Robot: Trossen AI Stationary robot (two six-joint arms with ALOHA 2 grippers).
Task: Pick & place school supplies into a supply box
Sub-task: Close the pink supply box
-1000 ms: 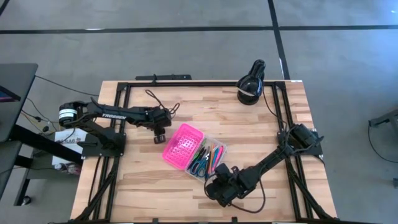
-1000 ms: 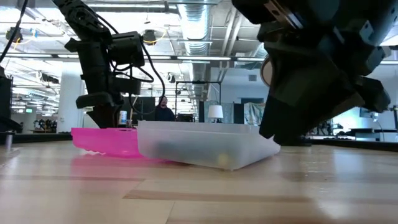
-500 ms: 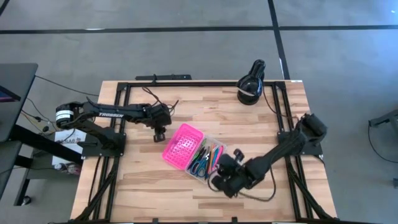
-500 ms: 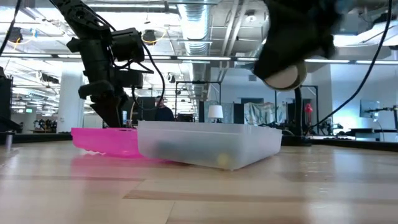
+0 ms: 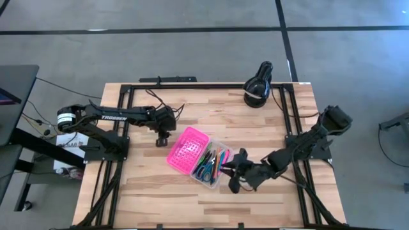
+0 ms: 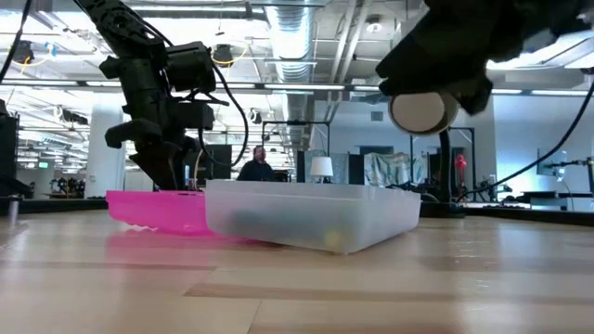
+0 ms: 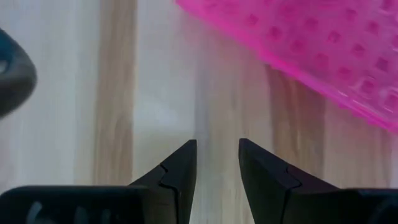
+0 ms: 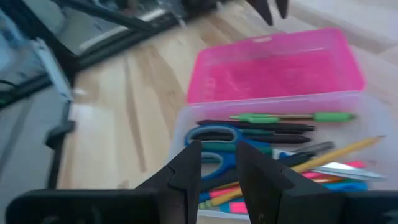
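The supply box lies open in the middle of the table, its pink lid (image 5: 187,148) flat beside its clear base (image 5: 220,171). The school supplies (image 8: 273,134) lie in the base: blue-handled scissors (image 8: 210,138), a green pen (image 8: 292,116), a yellow pencil (image 8: 339,151) and several more. My right gripper (image 5: 234,174) hovers open just off the base's near right side, slanting down toward it, nothing between its fingers (image 8: 219,163). My left gripper (image 5: 162,135) stands open over bare wood beside the lid's left edge (image 7: 217,163).
A black lamp (image 5: 257,86) stands at the far right corner, and a dark cable (image 5: 163,102) loops in the air off the left arm's wrist. Bare wood (image 5: 160,191) stretches along the near side. A person (image 6: 257,167) shows in the room beyond the table.
My right gripper has risen and drawn back from the near edge toward the box's right side, tipping from pointing down to a shallower slant and rolling at the wrist. My left gripper has stayed in place and turned a little. The box and its contents have not moved.
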